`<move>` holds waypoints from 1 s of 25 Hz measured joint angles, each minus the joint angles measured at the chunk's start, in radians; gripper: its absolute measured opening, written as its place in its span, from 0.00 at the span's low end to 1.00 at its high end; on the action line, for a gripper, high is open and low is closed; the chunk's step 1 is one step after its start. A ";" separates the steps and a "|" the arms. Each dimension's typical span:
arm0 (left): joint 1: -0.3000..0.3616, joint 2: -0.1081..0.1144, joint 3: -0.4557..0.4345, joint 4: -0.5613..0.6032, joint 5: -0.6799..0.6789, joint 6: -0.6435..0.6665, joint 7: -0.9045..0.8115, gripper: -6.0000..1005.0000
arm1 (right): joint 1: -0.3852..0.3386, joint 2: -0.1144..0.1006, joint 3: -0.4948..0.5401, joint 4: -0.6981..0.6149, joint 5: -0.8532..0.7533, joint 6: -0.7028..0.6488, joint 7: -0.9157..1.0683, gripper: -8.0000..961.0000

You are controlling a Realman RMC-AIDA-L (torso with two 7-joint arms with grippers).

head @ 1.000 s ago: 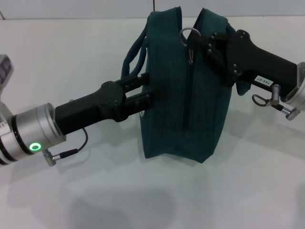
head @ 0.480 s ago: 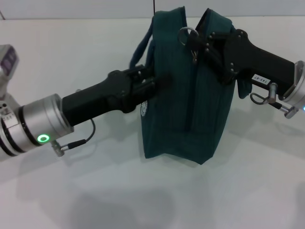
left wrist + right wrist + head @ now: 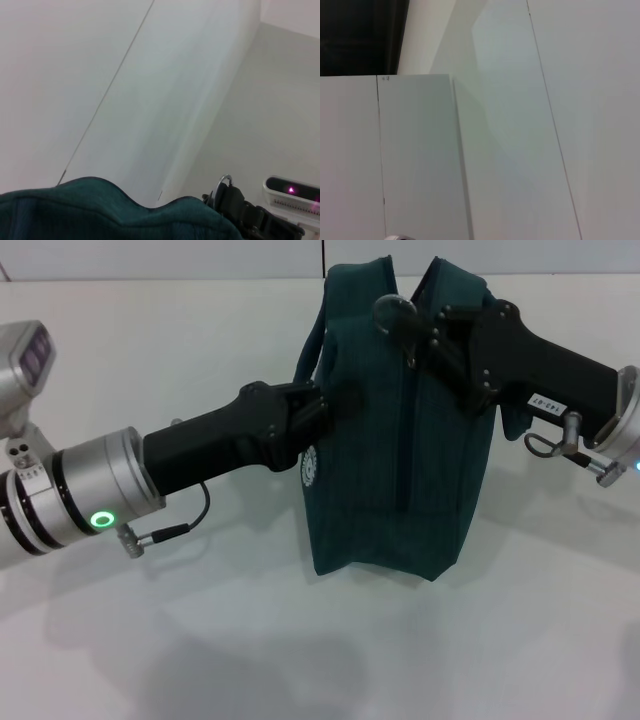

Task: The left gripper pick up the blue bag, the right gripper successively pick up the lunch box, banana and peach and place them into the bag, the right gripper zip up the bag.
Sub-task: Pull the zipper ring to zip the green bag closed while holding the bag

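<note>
**Both arms on the bag**

You see the blue bag (image 3: 390, 430) upright on the white table (image 3: 200, 640). Left gripper (image 3: 318, 425) reaches level, closing on its side. Right gripper (image 3: 430, 335) angles in, pinching the zip pull (image 3: 393, 312).

A plain white desk (image 3: 300, 640) fills the lower part of the room, soft shadows lying across it. Behind it stand pale wall panels (image 3: 520, 150) split by thin dark seams, with a dark opening (image 3: 360, 35) at one upper corner.
</note>
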 joint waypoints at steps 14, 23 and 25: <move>-0.001 0.007 0.049 0.012 0.014 0.007 -0.005 0.06 | -0.022 0.000 0.014 -0.001 0.051 -0.049 0.004 0.01; -0.001 0.009 0.081 0.016 0.022 0.038 -0.006 0.07 | -0.033 0.000 0.014 -0.002 0.059 -0.039 0.007 0.01; 0.000 0.010 0.103 0.023 0.022 0.050 -0.007 0.08 | -0.035 0.000 0.014 -0.002 0.065 -0.039 0.007 0.01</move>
